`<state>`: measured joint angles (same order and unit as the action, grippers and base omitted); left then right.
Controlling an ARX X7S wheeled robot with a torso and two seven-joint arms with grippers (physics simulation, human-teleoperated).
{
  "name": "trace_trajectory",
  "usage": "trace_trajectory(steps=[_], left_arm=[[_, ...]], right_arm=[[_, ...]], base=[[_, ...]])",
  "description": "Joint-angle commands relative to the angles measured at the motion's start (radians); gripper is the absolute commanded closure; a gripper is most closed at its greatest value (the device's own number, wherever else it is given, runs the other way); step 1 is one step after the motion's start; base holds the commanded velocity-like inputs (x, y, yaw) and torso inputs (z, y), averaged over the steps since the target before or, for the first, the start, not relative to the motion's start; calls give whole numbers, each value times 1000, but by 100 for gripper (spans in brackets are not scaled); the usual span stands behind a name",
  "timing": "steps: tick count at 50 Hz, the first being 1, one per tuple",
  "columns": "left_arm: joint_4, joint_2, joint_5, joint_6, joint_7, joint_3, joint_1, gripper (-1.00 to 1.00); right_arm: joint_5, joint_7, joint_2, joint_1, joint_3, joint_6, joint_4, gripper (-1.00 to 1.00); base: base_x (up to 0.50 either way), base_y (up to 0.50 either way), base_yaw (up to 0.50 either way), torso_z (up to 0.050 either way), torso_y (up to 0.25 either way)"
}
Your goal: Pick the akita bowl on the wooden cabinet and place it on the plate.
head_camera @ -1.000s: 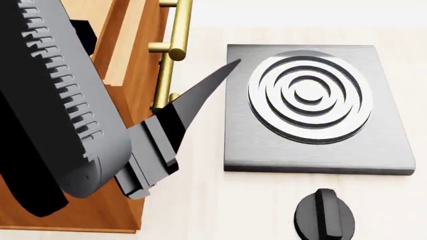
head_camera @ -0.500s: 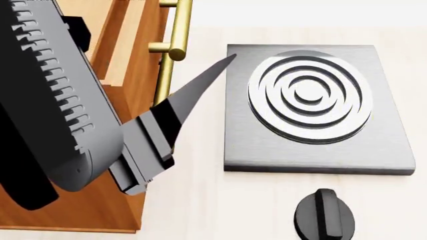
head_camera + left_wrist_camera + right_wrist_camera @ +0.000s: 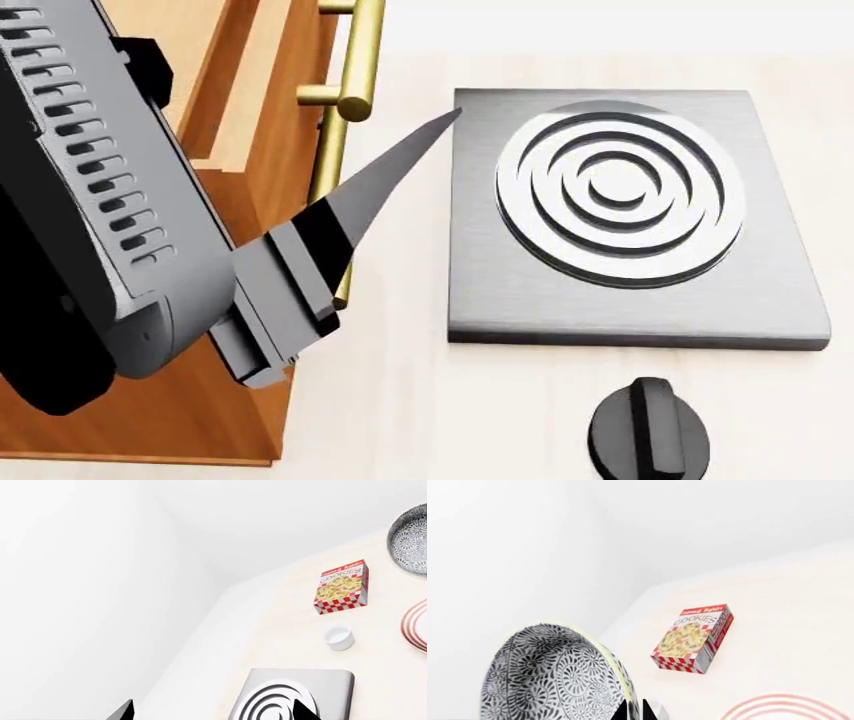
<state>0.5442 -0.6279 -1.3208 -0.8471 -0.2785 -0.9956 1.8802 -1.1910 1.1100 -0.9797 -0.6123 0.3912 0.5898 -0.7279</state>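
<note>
Bowl (image 3: 554, 672) pinched at its rim by our right gripper (image 3: 639, 711), lifted off the counter (image 3: 787, 630).

In the right wrist frame the bowl fills the lower left, tilted on edge, with the plate (image 3: 787, 707) at lower right and a cookie box (image 3: 694, 638) between. Our left gripper (image 3: 212, 711) is spread wide, holding nothing, over the stove (image 3: 293, 695); the cabinet (image 3: 254, 150) sits at the head view's upper left.
</note>
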Motion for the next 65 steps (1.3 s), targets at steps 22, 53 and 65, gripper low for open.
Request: trace_trajectory(steps=[22,53,65], left_arm=[[5,13,19,11,28,18,-19,-100],[13,8,38,26,30,9,-52,-100],[14,2,38,31,29,13,-56,-100]], right_arm=[[-104,-84,-16,42,62,-41,85,100],[-224,-146,-35,156,-32,-94,253,100],[-249,-177,-2,202,-90,-106,315,100]], base=[[0,0,0,0,0],[0,0,0,0,0],[0,0,0,0,0]])
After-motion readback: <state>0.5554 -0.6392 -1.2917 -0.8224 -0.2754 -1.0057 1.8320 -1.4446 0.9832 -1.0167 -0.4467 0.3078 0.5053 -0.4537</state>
